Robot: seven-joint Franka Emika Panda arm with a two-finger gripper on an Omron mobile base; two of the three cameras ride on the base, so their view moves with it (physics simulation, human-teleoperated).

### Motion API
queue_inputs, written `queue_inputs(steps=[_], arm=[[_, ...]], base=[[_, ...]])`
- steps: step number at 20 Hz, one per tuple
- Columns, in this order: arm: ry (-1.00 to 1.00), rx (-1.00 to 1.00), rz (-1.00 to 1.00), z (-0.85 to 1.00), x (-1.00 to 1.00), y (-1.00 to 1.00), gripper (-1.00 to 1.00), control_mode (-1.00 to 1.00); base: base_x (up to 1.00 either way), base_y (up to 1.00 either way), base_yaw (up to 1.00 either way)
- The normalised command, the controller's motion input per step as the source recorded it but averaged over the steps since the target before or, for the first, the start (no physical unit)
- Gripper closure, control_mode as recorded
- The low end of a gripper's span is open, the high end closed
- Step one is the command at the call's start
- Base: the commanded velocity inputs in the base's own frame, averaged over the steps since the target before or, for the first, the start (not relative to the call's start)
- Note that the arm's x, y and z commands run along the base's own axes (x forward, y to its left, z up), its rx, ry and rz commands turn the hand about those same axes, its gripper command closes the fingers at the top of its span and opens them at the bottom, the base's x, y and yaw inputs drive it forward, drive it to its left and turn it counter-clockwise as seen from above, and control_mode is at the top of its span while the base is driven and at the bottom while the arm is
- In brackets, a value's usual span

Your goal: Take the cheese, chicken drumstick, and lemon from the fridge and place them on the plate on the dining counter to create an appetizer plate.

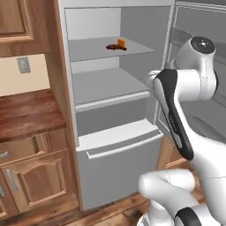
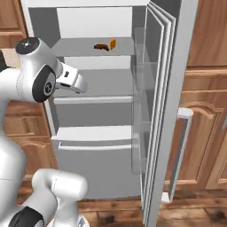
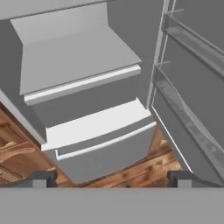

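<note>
Reaching toward the open fridge (image 1: 110, 145) is the step in hand, I judge: the gripper (image 3: 112, 177) has its two tips spread wide with nothing between them, high in front of the fridge. The cheese (image 1: 121, 43) and the chicken drumstick (image 1: 114, 47) lie touching on the fridge's upper shelf, at about the gripper's height. Next the hand must move forward to that shelf and close on one piece

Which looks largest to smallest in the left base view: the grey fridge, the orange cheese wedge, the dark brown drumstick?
1. Tall light-grey fridge.
2-3. Dark reddish-brown chicken drumstick and orange cheese wedge: too small and alike to rank.
</note>
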Motion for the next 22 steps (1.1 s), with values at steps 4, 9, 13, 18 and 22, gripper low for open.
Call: queue_inputs(steps=[4,9,13,18,22], arm=[[0.0,0.0,0.0,0.0,0.0,0.0,-1.0,1.0],[0.0,0.0,0.0,0.0,0.0,0.0,-1.0,1.0],[0.0,0.0,0.0,0.0,0.0,0.0,-1.0,1.0],[0.0,0.0,0.0,0.0,0.0,0.0,-1.0,1.0],[-0.1,0.0,0.0,0.42,0.0,-0.21,-1.0,-1.0]], base=[[0.69,0.5,-0.17],[0.8,0.24,-0.15],[0.74,0.07,-0.12],[0.32,0.0,-0.05],[0.0,0.0,0.0]])
